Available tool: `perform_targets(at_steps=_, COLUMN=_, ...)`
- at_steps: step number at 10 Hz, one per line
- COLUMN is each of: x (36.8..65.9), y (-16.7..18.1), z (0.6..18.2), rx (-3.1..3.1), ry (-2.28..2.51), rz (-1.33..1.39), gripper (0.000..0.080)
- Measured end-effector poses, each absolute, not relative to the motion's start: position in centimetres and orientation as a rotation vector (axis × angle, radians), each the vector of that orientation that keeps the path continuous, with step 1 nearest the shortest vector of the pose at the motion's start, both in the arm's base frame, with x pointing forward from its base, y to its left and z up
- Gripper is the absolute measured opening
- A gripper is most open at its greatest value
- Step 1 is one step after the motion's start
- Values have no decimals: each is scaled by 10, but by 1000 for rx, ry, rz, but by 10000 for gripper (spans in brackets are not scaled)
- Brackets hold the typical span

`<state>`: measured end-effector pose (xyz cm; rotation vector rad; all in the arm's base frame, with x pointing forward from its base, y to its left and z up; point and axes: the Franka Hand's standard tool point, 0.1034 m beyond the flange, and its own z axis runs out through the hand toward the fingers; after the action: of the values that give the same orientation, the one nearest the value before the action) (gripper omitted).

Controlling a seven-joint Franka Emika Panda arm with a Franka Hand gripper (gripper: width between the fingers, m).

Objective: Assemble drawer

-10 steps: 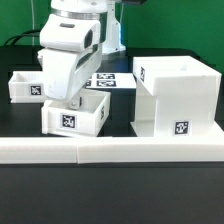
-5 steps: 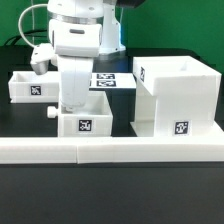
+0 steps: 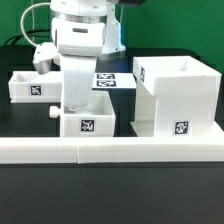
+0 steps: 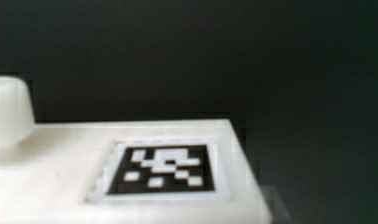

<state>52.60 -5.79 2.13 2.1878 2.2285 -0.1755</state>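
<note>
Nearest to the camera in the exterior view, a long white rail [image 3: 110, 150] runs across the front of the black tabletop [image 3: 20, 120]. Just behind it stands a small white drawer box [image 3: 88, 124], upright and open on top, with a marker tag on its front wall and a small knob [image 3: 50, 113] at its side toward the exterior view's left. The gripper [image 3: 74, 104] hangs straight down at the back part of this box, on the knob's side. Its fingers are low at the box wall, but I cannot tell if they are closed on it or apart.

The wrist view is blurred. It shows a white surface with one black tag [image 4: 163, 170] and dark tabletop behind.

At the exterior view's right, near the box, stands the tall white drawer case [image 3: 178, 100]. Farther back, at the exterior view's left, a second drawer box [image 3: 28, 88] rests on the tabletop. The marker board [image 3: 108, 82] lies flat behind the arm.
</note>
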Motion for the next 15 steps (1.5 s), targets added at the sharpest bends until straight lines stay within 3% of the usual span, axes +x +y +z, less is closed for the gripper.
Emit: perform_targets(at_steps=15, x=541, y=-35, z=19, rx=2265, ry=2077, rz=-56, gripper=42)
